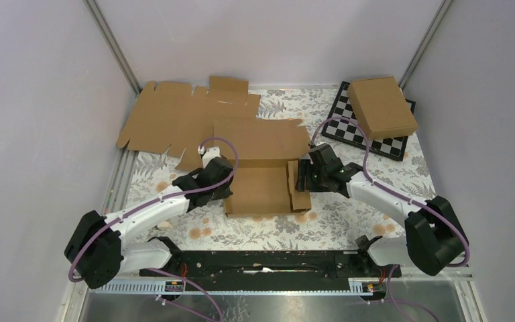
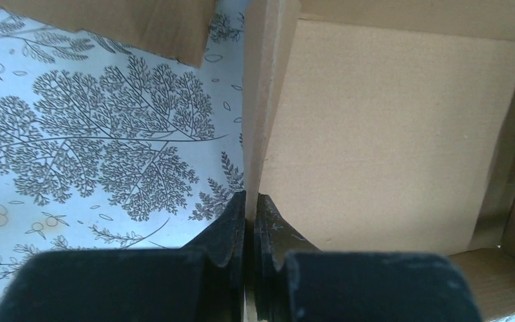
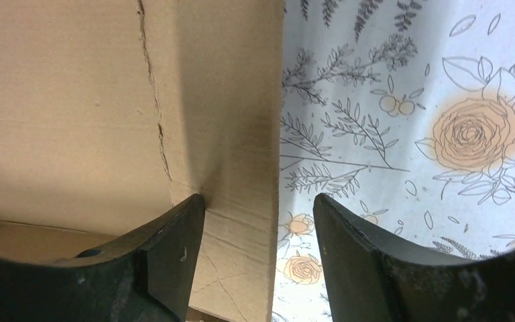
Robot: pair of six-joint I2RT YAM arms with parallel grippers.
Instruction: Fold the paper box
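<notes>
Flat notched cardboard sheet [image 1: 174, 117] at back left, closed brown box [image 1: 382, 106] on chessboard [image 1: 392, 146], floral tablecloth [image 1: 268, 228]

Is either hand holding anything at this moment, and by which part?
The left hand is shut on the paper box, pinching its left side wall. The right hand is open astride the right side wall, gripping nothing.

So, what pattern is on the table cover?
Floral print on the table cover: grey branches, orange roses on white. Best in the right wrist view.

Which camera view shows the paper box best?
Top external: the whole paper box shows there. The left wrist view shows the floor and several walls; the right wrist view, a side flap, part of the floor and another wall.
</notes>
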